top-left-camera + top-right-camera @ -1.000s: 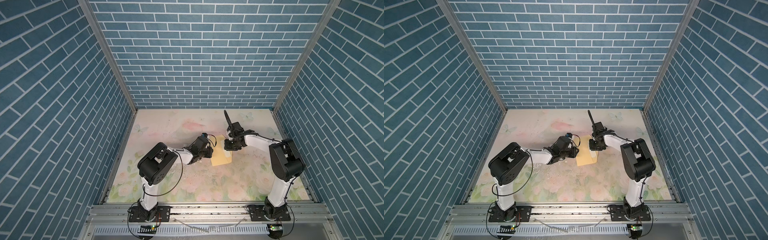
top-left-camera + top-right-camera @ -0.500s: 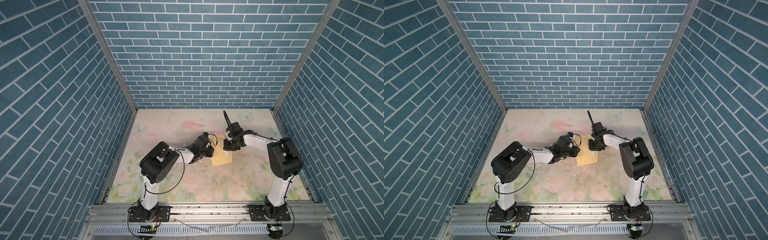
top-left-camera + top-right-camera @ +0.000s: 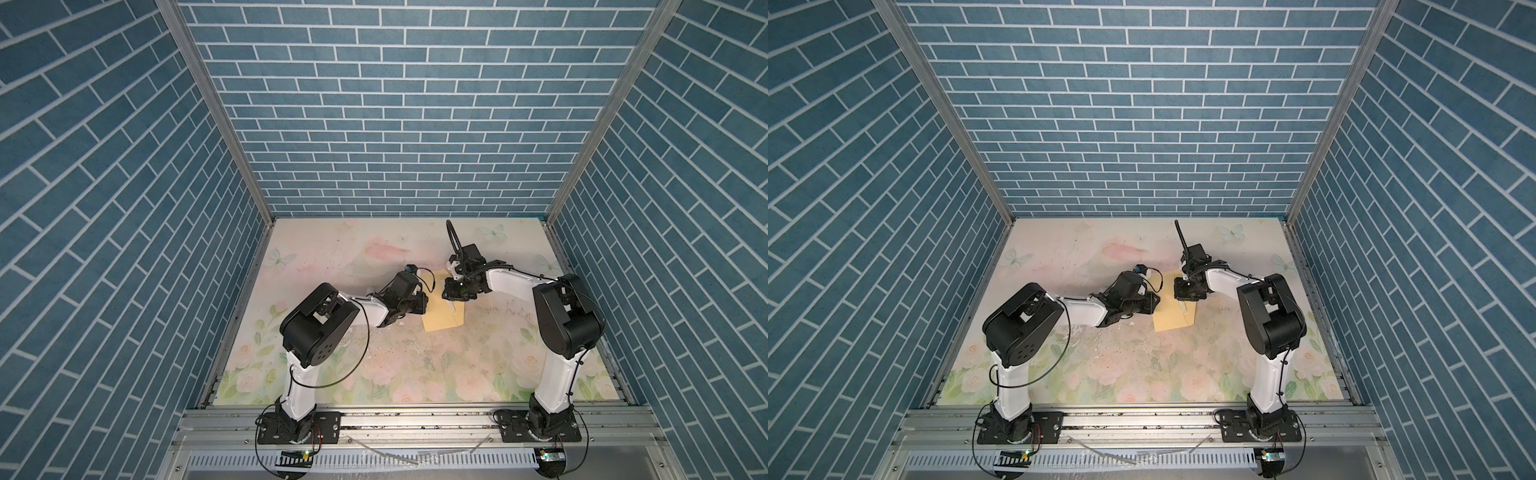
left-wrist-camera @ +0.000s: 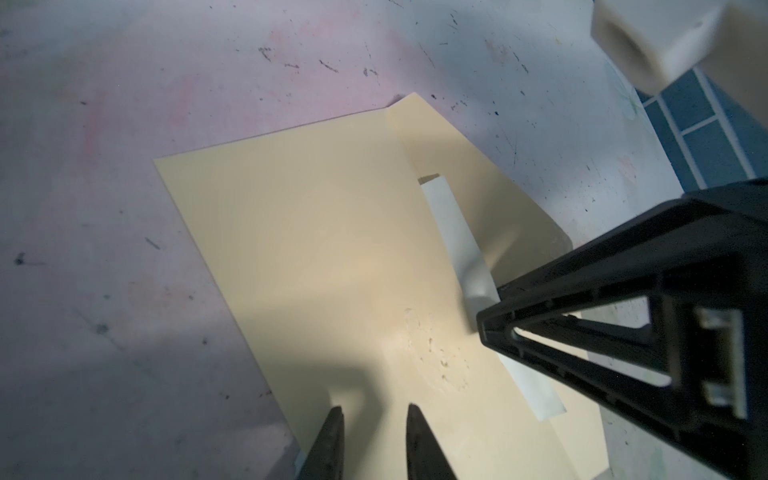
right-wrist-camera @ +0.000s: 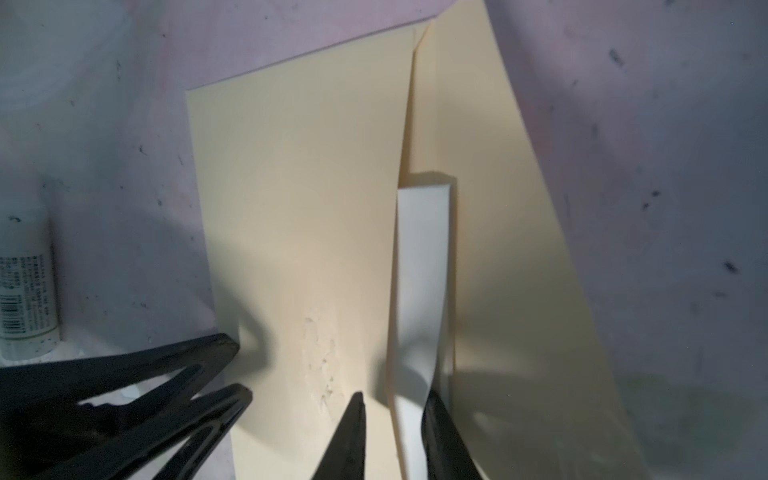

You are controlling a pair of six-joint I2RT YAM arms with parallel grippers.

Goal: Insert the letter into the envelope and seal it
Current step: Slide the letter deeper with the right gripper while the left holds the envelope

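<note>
On the envelope (image 4: pixel 332 249), your left gripper (image 4: pixel 374 409), jaws ajar, anchors it for inserting the letter; right gripper (image 5: pixel 395 395) straddles the white strip (image 5: pixel 422 249), grip unclear.

1. This is a robot test cell in a lab. In both top views, three walls (image 3: pixel 382 108) printed with blue brick pattern box in one small bay.
2. Bare aluminium posts (image 3: pixel 216 112) run up the back corners where the panels meet.
3. The left arm (image 3: pixel 320 320) and right arm (image 3: pixel 565 316) are bolted on black plates to an aluminium rail (image 3: pixel 415 428) along the bottom of the frame. Loose cables and a slotted duct (image 3: pixel 374 461) lie below it.
4. The counter (image 3: pixel 415 374) is a scuffed printed sheet of pale flowers and butterflies.
</note>
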